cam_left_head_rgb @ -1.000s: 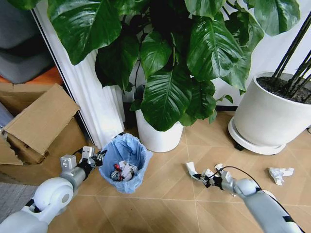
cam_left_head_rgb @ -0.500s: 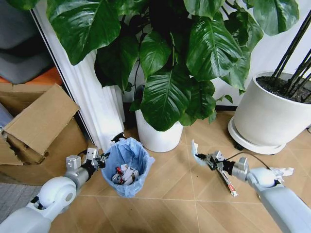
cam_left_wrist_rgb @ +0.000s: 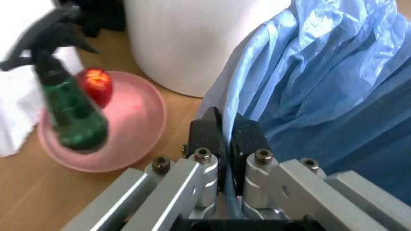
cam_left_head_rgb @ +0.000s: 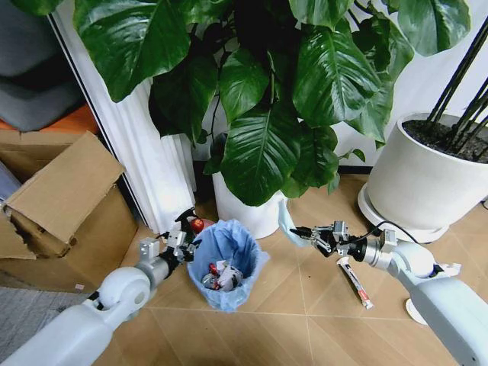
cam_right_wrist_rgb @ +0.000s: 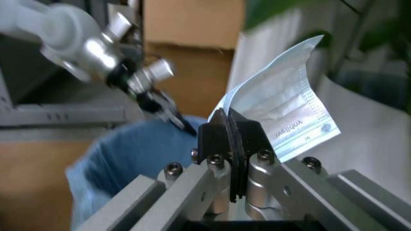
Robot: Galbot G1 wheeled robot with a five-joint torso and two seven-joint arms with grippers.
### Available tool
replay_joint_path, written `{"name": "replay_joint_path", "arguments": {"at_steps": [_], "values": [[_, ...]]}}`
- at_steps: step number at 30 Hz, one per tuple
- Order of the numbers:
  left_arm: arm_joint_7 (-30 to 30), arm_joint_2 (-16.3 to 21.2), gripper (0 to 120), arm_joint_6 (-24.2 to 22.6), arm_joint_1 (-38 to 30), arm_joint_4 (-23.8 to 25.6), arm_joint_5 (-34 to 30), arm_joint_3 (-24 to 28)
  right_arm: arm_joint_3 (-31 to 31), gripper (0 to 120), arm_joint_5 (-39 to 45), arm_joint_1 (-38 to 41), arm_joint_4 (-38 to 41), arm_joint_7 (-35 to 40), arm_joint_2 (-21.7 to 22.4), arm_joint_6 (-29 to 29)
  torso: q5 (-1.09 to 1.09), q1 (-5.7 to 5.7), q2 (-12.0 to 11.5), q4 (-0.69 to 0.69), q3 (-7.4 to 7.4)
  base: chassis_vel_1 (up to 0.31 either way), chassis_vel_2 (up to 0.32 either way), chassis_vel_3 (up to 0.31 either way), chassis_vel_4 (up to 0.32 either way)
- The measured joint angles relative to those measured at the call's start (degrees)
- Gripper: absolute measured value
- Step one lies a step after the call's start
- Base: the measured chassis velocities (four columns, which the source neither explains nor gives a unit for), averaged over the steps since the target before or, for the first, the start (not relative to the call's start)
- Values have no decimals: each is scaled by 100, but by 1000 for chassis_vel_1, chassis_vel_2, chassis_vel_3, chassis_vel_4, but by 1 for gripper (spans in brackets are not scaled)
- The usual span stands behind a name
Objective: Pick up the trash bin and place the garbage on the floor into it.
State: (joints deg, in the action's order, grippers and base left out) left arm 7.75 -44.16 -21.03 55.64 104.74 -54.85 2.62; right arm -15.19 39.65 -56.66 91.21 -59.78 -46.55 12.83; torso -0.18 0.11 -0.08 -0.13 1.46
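Right gripper (cam_left_head_rgb: 299,232) clamped on pale-blue pleated face mask (cam_left_head_rgb: 285,216), just right of small round bin lined with crinkled light-blue bag (cam_left_head_rgb: 231,263); left gripper (cam_left_head_rgb: 188,245) pinching bag rim at left. Risk: light mask drifting past rim onto tan chevron floor (cam_left_head_rgb: 305,320) if released early.

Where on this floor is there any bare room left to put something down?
Bare floor lies in front of the trash bin, up to the stick wrapper. It is crowded behind: plant pot, pink dish and spray bottle hug the bin.
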Motion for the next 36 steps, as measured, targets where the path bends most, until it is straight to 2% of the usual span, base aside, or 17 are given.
{"name": "replay_joint_path", "arguments": {"at_steps": [5, 14, 29, 32, 34, 36], "values": [[4, -16, 0, 2, -175, 0, -109, 197, 288, 0, 210, 86, 260, 0, 66, -87, 0, 0, 0, -1, 0, 0, 0, 0, 0], [3, 4, 0, 3, -359, 89, -239, 535, 1251, 0, 400, 469, 496, 18, 7, -227, 0, 0, 0, 1, 0, 0, 0, 0, 0], [111, 45, 0, -55, -329, 332, -342, 508, 1588, 0, -122, 529, 43, 13, -231, -180, 0, 0, 0, 0, 0, 0, 0, 0, 0], [136, 66, 0, -68, -299, 363, -345, 488, 1581, 15, -219, 545, -18, 13, -266, -162, 0, 0, 0, 0, 0, 0, 0, 0, 0], [142, 75, 0, -72, -296, 370, -349, 486, 1573, 16, -234, 545, -28, 14, -272, -159, 0, 0, 0, 0, 0, 0, 0, 0, 0], [151, 98, 0, -84, -291, 378, -359, 486, 1553, 28, -256, 545, -55, 24, -283, -154, 0, 0, 0, 0, 0, 0, 0, 0, 0]]}}
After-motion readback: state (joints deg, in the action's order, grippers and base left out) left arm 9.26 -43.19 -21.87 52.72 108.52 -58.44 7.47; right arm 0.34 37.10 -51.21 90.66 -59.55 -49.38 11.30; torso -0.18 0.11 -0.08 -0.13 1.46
